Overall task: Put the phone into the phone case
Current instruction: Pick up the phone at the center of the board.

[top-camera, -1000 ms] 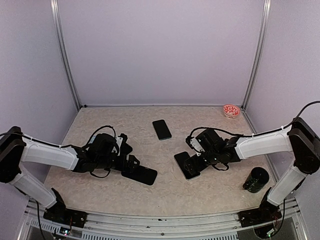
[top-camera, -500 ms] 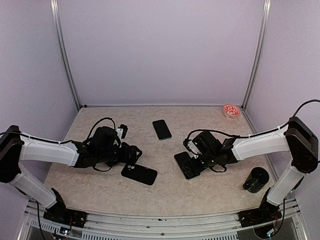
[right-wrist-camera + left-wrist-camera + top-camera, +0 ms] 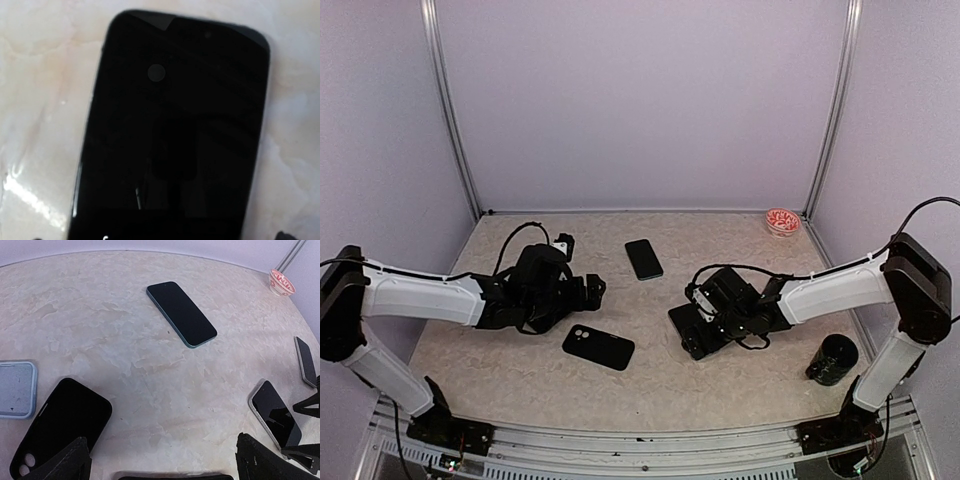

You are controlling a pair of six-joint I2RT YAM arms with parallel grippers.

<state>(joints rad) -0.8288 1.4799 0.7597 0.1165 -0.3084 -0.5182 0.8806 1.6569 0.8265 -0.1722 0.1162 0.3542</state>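
Left claw (image 3: pixel 592 291) spread and holding nothing, right claw (image 3: pixel 706 322) spread likewise, seen from overhead above a marbled worktop (image 3: pixel 520 385). One black phone case (image 3: pixel 598 347) lies flat on the near side of the left claw, apart from it. One dark phone (image 3: pixel 643 258) lies beyond that claw. Under the right claw sits a dark slab (image 3: pixel 686 338), too covered to name here. One red-and-white dish (image 3: pixel 782 221) stands far beyond the right claw and one black cylinder (image 3: pixel 833 360) to its outer side; their contents cannot be told.

Left wrist view: pale worktop shows through the black phone case's lens cut-outs, off the claw's left finger. Only here appears a second, pale grey case (image 3: pixel 15 389), further left. Ahead, the dark phone shows a teal edge. To the right lie a silver-edged phone (image 3: pixel 275 415) and a cropped slab (image 3: pixel 306 367).

Right wrist view: one black-screened phone (image 3: pixel 175 140) fills the frame, flat on the worktop between the right claw's tips, outside any case.
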